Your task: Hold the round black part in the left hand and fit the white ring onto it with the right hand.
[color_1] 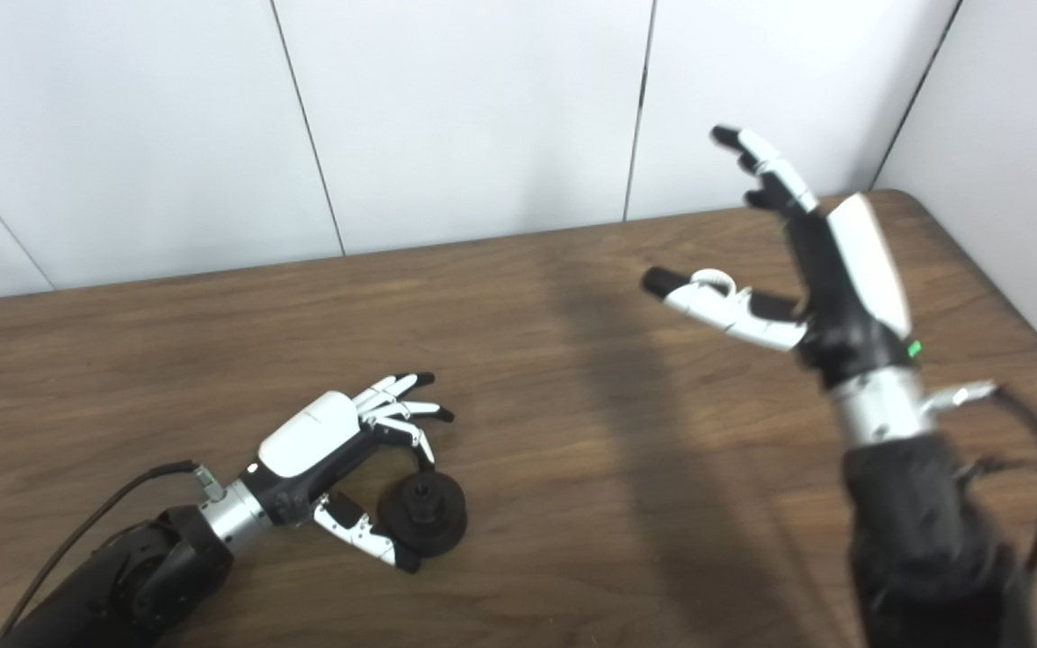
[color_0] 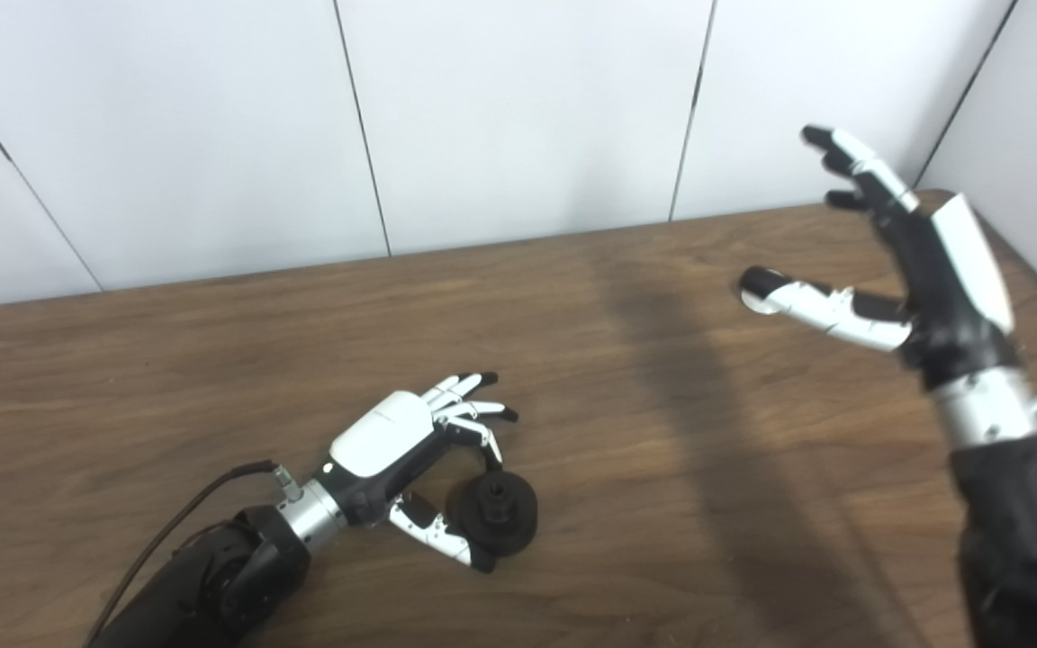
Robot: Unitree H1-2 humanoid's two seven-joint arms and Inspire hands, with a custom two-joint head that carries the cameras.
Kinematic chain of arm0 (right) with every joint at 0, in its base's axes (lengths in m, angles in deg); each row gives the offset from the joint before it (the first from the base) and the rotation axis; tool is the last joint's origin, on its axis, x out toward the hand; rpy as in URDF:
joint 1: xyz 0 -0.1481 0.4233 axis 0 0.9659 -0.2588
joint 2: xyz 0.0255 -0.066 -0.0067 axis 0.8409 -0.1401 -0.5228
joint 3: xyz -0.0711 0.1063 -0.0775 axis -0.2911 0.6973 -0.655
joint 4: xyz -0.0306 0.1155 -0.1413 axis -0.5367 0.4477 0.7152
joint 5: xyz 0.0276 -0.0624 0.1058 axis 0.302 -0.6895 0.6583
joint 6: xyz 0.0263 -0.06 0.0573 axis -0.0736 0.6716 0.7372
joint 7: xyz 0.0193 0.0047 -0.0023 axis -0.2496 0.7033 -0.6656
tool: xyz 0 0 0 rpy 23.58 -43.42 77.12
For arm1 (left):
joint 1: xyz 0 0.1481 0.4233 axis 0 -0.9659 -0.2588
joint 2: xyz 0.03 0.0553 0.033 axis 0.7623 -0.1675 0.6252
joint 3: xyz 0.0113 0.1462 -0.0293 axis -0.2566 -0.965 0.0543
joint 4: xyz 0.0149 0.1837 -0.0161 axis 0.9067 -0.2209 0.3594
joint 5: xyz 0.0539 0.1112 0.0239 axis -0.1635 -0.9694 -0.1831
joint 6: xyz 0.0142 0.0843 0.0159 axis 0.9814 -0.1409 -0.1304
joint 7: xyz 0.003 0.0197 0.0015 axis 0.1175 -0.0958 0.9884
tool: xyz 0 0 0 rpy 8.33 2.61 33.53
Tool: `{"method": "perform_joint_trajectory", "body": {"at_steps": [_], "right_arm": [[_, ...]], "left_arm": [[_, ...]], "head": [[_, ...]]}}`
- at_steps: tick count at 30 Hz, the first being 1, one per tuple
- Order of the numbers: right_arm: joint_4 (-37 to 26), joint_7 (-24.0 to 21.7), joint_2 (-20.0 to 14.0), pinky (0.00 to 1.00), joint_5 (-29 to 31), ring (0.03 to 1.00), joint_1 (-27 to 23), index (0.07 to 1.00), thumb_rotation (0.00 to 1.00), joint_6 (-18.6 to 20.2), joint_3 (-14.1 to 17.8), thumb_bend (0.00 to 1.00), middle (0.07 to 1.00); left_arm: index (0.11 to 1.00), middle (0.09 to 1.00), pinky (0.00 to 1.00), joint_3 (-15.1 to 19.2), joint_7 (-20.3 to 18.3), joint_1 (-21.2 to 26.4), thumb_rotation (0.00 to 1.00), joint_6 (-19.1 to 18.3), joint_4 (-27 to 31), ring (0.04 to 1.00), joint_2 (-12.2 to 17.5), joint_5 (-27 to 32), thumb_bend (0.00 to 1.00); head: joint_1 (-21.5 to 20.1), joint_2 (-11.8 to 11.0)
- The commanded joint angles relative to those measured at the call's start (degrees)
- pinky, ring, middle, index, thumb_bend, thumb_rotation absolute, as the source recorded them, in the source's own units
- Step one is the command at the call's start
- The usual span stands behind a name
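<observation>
The round black part [color_0: 500, 513] lies on the wooden table [color_0: 212, 360] at the front, left of centre. My left hand [color_0: 392, 441] rests on the table beside it, thumb at the part's near edge and one finger curled over its far side, pinching it; the other fingers stick out straight. The white ring [color_1: 718, 274] lies flat on the table at the far right, mostly hidden behind my right thumb. My right hand [color_1: 834, 270] hangs raised above the table over the ring, fingers spread and pointing up and away, holding nothing.
White wall panels [color_0: 518, 117] stand right behind the table's far edge. The table's right corner [color_1: 897, 193] is close to my right hand. A dark shadow band [color_0: 689, 405] crosses the wood between the two hands.
</observation>
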Motion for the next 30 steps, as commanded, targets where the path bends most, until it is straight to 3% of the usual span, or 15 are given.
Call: {"method": "perform_joint_trajectory", "body": {"at_steps": [1,3,6,11,17,19,23,30], "right_arm": [[1.49,1.11,-3.29,0.73,-0.37,0.848,-3.79,0.854,0.42,-1.35,2.18,0.67,0.869],[3.96,0.81,-6.2,0.77,-0.52,0.86,-5.57,0.844,0.42,-2.29,2.98,0.69,0.865],[7.6,-0.39,-10.98,0.76,-0.1,0.868,-7.56,0.813,0.31,-5.22,2.72,0.75,0.862],[16.85,-2.15,-20.43,0.78,-2.64,0.867,-11.66,0.768,0.22,-12.25,-0.64,0.85,0.839],[26.8,-7.44,-28.89,0.75,-6.15,0.919,-17.69,0.726,0.17,-16.09,-7.13,0.97,0.863],[29.08,-9.48,-30.17,0.78,-6.98,0.946,-19.76,0.721,0.17,-15.97,-9.24,0.99,0.878],[33.16,-13.28,-30.77,0.93,-9.86,0.995,-23.47,0.714,0.16,-14.76,-13.6,1.0,0.913],[41.47,-12.45,-28.7,0.94,-13.73,0.984,-27.54,0.681,0.19,-19.26,-19.25,1.0,0.898]], "left_arm": [[0.479,0.857,1.0,-0.65,-0.47,1.16,0.06,-0.89,-1.73,1.0,2.01,-0.9,0.52],[0.479,0.854,1.0,-1.16,-0.1,1.31,0.06,-0.89,-1.94,1.0,2.27,-0.35,0.52],[0.479,0.85,1.0,-2.56,1.27,1.88,0.06,-0.88,-2.78,1.0,2.78,0.32,0.52],[0.48,0.857,1.0,-4.73,3.36,2.79,0.06,-0.88,-4.1,1.0,3.47,0.47,0.52],[0.479,0.854,1.0,-5.85,4.39,3.13,0.06,-0.89,-4.44,1.0,4.01,0.98,0.52],[0.479,0.857,1.0,-5.85,4.45,3.08,0.06,-0.89,-4.32,1.0,4.13,0.57,0.52],[0.48,0.859,1.0,-5.91,4.28,2.93,0.06,-0.89,-3.82,1.0,4.27,0.7,0.52],[0.479,0.85,1.0,-6.79,5.26,2.65,0.06,-0.89,-3.31,1.0,4.62,1.74,0.52]], "head": [[-0.46,-0.14],[-1.1,-0.32],[-1.8,-0.87],[-3.19,-1.94],[-4.22,-2.68],[-4.23,-2.83],[-4.67,-3.25],[-5.59,-3.88]]}}
